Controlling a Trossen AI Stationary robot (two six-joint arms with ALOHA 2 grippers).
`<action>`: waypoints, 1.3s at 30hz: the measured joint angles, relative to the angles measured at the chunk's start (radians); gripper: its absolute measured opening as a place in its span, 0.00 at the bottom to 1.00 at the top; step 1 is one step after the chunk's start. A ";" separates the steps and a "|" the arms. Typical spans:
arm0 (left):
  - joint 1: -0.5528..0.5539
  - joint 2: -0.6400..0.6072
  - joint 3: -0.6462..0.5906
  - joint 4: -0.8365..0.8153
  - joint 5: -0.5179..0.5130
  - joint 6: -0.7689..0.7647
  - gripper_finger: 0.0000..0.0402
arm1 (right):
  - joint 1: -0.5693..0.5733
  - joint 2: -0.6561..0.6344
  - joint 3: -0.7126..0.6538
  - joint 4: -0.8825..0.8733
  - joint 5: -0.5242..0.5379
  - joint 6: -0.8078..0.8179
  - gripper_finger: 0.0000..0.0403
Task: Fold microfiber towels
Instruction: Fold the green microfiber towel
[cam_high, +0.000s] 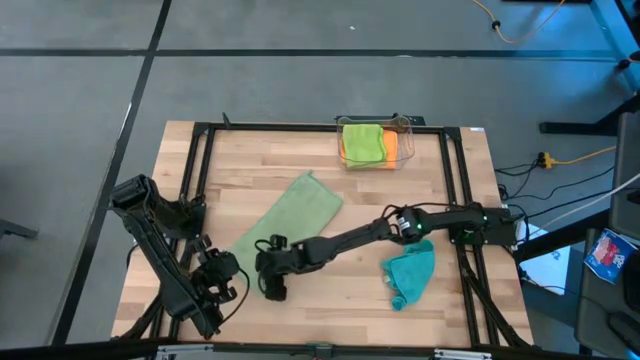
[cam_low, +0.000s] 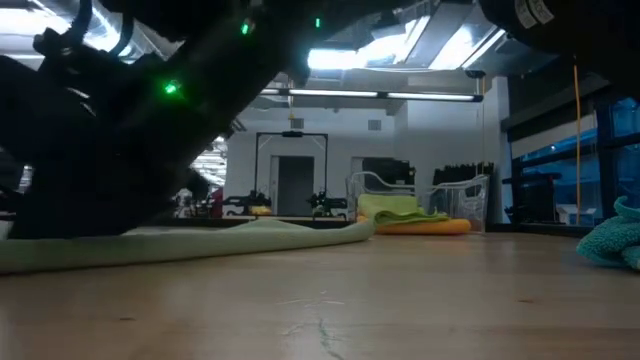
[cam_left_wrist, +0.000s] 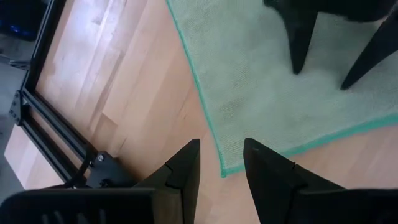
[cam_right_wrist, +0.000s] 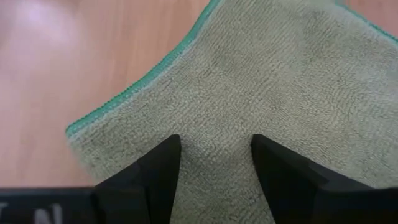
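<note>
Sage-green, the folded towel (cam_high: 285, 217) lies on the table (cam_high: 440, 320) in the high view, its long axis running diagonally from the near-left toward the bin (cam_high: 405, 135) (holding lime and orange cloths); a teal towel (cam_high: 410, 272) sits crumpled at right. Left wrist view: the left gripper (cam_left_wrist: 221, 163), fingers parted, hovers over the towel's corner. Right wrist view: the right gripper (cam_right_wrist: 214, 158), fingers spread, rests upon it.

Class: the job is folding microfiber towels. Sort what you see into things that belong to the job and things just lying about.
Job: sage towel, folded in half; teal towel, crumpled; lime towel and orange towel, in the bin; left gripper and right gripper, open at the sage towel.

Lying about: clear bin; table; yellow cable.
</note>
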 joint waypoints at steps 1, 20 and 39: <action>0.000 0.000 0.000 0.000 0.000 0.000 0.29 | 0.004 -0.001 0.012 -0.050 0.001 -0.019 0.51; 0.000 0.000 0.000 0.014 -0.005 -0.002 0.29 | 0.071 -0.028 0.083 -0.719 -0.135 -0.127 0.51; 0.009 0.000 -0.001 0.044 -0.005 -0.009 0.29 | 0.348 -0.186 0.068 -0.991 0.148 0.250 0.51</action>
